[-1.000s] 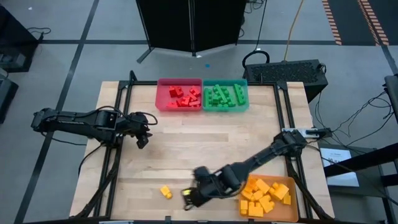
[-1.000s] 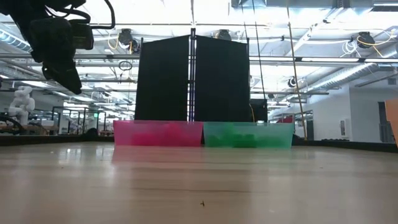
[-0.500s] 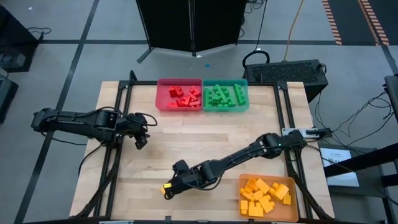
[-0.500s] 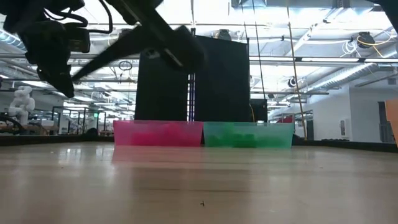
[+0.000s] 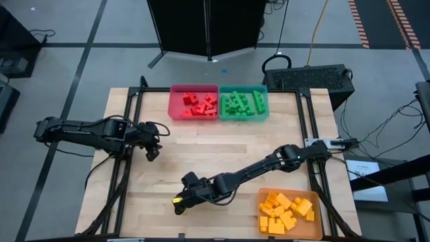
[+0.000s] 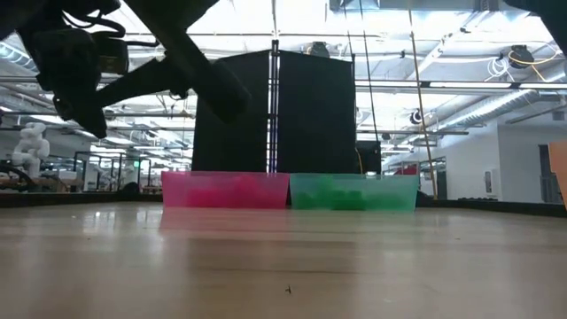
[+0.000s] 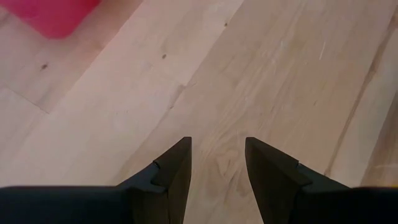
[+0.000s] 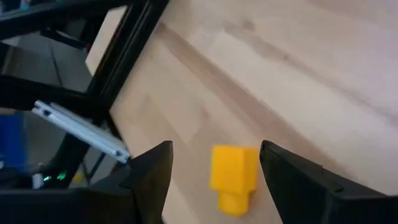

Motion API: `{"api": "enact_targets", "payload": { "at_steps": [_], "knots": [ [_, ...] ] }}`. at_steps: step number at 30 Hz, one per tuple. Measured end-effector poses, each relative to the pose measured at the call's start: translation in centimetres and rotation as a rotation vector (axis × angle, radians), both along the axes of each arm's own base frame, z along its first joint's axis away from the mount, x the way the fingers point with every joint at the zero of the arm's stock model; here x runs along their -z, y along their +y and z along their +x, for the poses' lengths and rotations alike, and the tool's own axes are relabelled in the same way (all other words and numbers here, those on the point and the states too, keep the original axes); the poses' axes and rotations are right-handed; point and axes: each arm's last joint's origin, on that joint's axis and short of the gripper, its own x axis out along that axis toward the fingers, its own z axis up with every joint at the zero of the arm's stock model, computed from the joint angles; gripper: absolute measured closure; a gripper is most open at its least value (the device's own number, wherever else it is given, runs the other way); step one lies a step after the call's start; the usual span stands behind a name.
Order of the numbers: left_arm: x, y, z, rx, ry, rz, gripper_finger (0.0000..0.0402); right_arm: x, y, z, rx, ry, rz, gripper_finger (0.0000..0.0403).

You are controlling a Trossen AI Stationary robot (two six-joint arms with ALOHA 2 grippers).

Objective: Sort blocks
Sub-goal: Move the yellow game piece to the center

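While the right arm reaches across the front part of the bench (image 5: 222, 154), its claw (image 5: 179, 202) hangs over a single yellow block (image 8: 234, 175) near the front edge, left of the middle. In the right wrist view the two fingers (image 8: 146, 174) stand apart, one on each side of this block, and they do not touch it, so the claw is open around it. From above, the block is almost hidden under the claw.

The left claw (image 5: 154, 149) waits over the left part of the bench, well apart from the yellow block. In its wrist view a gap shows between the fingers (image 7: 174, 171) with bare wood behind, and nothing is in it, and the claw is only partly closed.

At the back edge two trays stand side by side and touch. The red tray (image 5: 176, 111) holds red blocks (image 5: 198, 104) and the teal tray (image 5: 265, 107) holds green blocks (image 5: 242, 104). At the front right corner the orange tray (image 5: 314, 198) holds a heap of yellow blocks (image 5: 285, 212), well apart from the single one.
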Motion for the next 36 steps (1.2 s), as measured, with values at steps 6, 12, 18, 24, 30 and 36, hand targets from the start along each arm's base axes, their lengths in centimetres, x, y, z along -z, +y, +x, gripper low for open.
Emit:
{"api": "enact_targets", "payload": {
  "at_steps": [6, 12, 18, 24, 30, 36],
  "knots": [
    [0.0, 0.0, 0.0, -0.01, -0.004, 0.002, 0.0249, -1.3, 0.2, 0.9, -0.008, -0.091, -0.05, 0.0188],
    [0.1, 0.0, 0.1, -0.024, 0.002, -0.007, 0.0249, -4.8, -0.1, 2.8, -0.045, -0.352, -0.066, 0.0205],
    [0.1, 0.0, 0.1, -0.025, 0.009, -0.007, 0.0249, -8.4, 0.0, 3.4, -0.081, -0.681, -0.037, 0.0207],
    [0.1, 0.0, 0.1, -0.024, 0.012, -0.008, 0.0249, -8.4, 0.8, 2.6, -0.125, -0.558, -0.213, 0.0219],
    [0.1, 0.0, 0.1, -0.024, 0.01, -0.008, 0.0249, -7.1, 1.7, 1.7, -0.168, -0.376, -0.303, 0.025],
    [0.1, 0.0, 0.1, -0.024, 0.01, -0.008, 0.0249, -5.5, 2.1, 1.5, -0.199, -0.284, -0.325, 0.0255]
  ]
}}
